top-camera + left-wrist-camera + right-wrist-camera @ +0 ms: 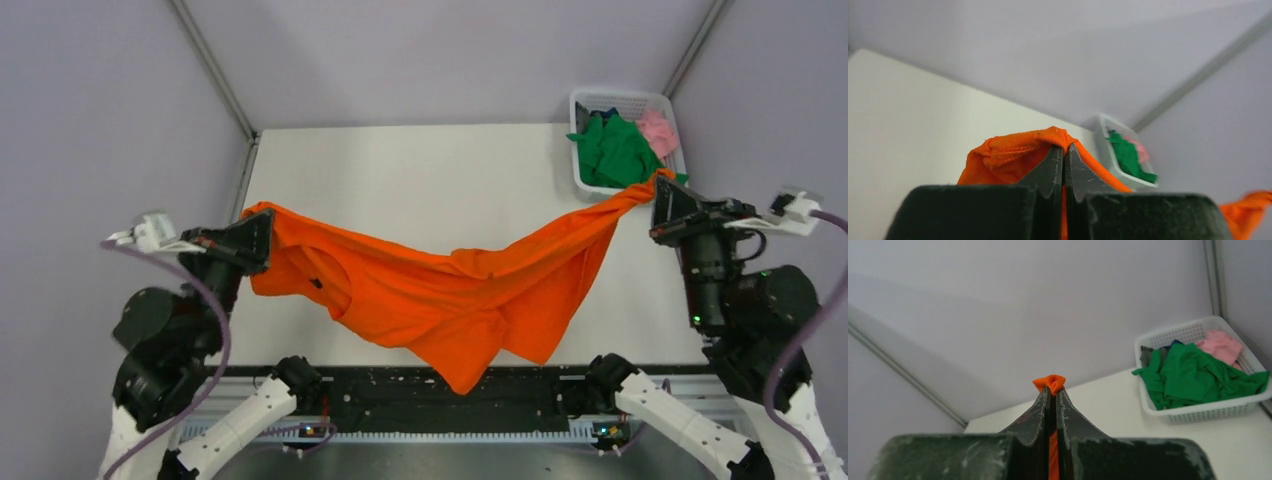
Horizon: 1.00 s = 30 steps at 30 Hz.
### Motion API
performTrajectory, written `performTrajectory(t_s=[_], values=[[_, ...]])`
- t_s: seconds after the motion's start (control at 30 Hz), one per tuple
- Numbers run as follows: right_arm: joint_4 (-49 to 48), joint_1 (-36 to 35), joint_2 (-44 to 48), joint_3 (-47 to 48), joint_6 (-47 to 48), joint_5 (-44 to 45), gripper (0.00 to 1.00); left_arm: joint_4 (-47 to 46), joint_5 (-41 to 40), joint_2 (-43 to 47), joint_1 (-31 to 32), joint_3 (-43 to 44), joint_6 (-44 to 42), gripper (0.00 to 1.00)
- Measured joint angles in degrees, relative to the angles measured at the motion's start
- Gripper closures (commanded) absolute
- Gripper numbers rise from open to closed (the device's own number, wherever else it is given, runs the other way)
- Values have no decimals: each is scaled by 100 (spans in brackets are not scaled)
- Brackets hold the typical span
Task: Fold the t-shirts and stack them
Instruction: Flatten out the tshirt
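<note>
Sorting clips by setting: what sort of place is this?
Probably a lab test cell: plain walls with metal corner struts enclose a white table holding a white lattice basket.

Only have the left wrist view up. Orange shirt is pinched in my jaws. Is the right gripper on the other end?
Observer: Yes. The right wrist view shows the right gripper shut on a bunched tip of the orange shirt.
Operator: Taut or sagging between them?
Observer: Sagging. From the top camera it hangs in a loose swag from the left gripper across to the right one. Its lowest fold droops toward the near edge of the table. I cannot tell whether it touches the table.
</note>
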<state>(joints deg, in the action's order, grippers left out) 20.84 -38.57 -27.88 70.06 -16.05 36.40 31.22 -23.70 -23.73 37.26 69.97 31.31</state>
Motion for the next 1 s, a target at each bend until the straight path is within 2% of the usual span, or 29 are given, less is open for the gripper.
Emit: performTrajectory(t_s=[0.1,0.17,0.2,0.3,0.4,0.43,0.53,0.6,0.63,0.67,0.7,0.73,0.77,0.8,0.9,1.0], values=[[-85,0,-404,-382,-26,551,100,37,-1270,-839,-9,-188,76,100],[-155,0,-870,-817,-125,927,100,22,-1797,-1683,-142,-354,162,100],[-197,20,-1165,-1078,-225,1086,100,-7,-1799,-2155,-332,-466,186,100],[-337,337,-2275,-1919,-560,988,100,-267,-1029,-3799,-1419,-833,262,100],[-804,1213,-3375,-2815,-874,24,100,-417,-404,-5346,-2057,-977,321,100],[-994,1554,-3663,-3112,-994,-372,100,-474,-334,-5593,-2243,-977,315,100],[-1305,2264,-4426,-3499,-1307,-1110,100,-780,-17,-6472,-2387,-828,234,100],[-1576,2413,-4828,-3504,-1438,-1381,100,-914,144,-6902,-2413,-483,153,100],[-1694,2417,-4948,-3501,-1504,-1467,100,-1034,199,-7121,-2422,-247,107,97],[-1810,2424,-5042,-3501,-1563,-1569,100,-1182,232,-7340,-2426,-4,35,90],[-1884,2430,-5084,-3501,-1613,-1639,100,-1384,271,-7565,-2435,264,-39,74],[-1976,2437,-5097,-3512,-1672,-1725,100,-1585,334,-7764,-2444,479,-133,55],[-2048,2439,-5090,-3526,-1733,-1764,100,-1705,402,-7890,-2446,619,-223,21],[-2214,2444,-5058,-3591,-1825,-1808,100,-1788,560,-8028,-2448,793,-271,4],[-2601,2448,-4815,-3954,-2076,-1904,100,-1821,1027,-8185,-2433,1040,-376,1],[-2717,2448,-4391,-4402,-2280,-2022,100,-1775,1316,-7882,-2341,831,-424,1]])
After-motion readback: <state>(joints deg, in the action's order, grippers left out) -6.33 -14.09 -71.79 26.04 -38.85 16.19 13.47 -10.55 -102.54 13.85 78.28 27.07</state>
